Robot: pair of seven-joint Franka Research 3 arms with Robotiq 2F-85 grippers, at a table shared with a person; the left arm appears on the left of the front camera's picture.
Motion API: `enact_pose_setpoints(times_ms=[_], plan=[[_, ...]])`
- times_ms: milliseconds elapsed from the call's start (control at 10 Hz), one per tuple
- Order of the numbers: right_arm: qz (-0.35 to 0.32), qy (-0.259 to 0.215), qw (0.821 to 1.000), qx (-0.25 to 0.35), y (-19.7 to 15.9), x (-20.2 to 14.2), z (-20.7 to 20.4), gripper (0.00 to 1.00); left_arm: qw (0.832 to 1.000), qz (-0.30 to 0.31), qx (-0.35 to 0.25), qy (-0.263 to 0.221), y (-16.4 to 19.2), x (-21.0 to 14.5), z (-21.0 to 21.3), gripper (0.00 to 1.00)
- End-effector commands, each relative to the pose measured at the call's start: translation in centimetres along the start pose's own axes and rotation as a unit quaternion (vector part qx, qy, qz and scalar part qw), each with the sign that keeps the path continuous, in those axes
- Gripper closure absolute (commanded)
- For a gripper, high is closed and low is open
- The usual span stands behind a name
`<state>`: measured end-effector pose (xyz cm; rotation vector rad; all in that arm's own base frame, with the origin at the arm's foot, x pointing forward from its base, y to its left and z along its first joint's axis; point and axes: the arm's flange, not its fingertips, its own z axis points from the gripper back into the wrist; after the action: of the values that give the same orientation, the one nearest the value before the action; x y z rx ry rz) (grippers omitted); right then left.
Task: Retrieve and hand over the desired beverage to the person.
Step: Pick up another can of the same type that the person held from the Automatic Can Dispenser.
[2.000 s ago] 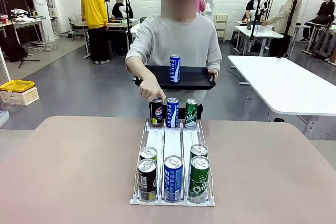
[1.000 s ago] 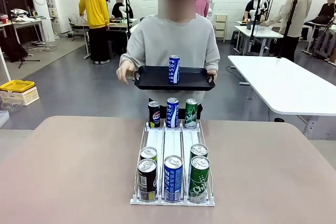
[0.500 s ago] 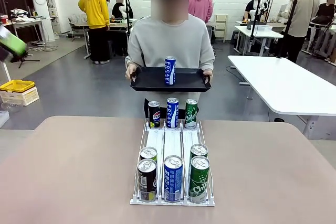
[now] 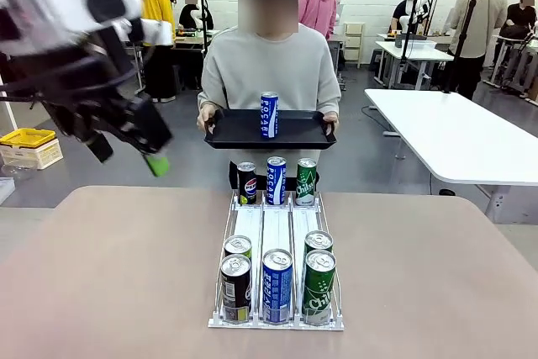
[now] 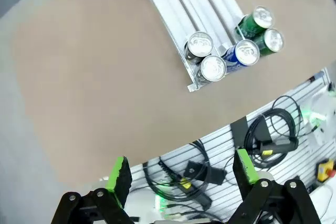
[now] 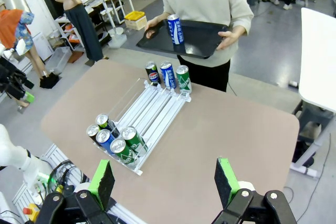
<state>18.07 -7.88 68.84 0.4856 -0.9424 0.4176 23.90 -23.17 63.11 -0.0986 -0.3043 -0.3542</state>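
While the person [image 4: 269,69] stands across the table holding a black tray [image 4: 235,128] with one blue can [image 4: 269,115] on it, both grippers are spread wide with nothing between the pads. The left gripper [image 4: 126,155] hangs up in the air, with the rack [image 5: 184,3] of cans [image 5: 239,52] far ahead of its jaws, off to the right in its wrist view. Same deal for the right gripper [image 6: 164,181]: rack ahead and a bit left of its jaws, person and tray beyond that.
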Motion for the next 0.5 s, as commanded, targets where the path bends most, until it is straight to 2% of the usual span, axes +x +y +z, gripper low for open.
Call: enact_pose_setpoints(times_ms=[0, 100, 200, 400], plan=[[0.001, 0.0, 1.0, 0.008, 0.0, -0.1, -0.2, 0.0, 0.997, 0.069, -0.01, 0.017, -2.4, 1.7, -0.7, 0.0], [0.001, 0.0, 1.0, 0.008, 0.0, -0.1, -0.2, 0.0, 0.995, 0.099, -0.017, 0.018, -3.8, 2.2, -2.0, 0.0], [0.001, 0.0, 1.0, 0.008, 0.0, -0.1, -0.2, 0.0, 0.992, 0.117, -0.024, 0.037, -4.9, 2.3, -3.6, 0.0], [0.001, 0.0, 1.0, 0.008, 0.0, -0.1, -0.2, 0.0, 0.987, 0.149, -0.009, 0.058, -5.1, 3.5, -7.1, 0.0]])
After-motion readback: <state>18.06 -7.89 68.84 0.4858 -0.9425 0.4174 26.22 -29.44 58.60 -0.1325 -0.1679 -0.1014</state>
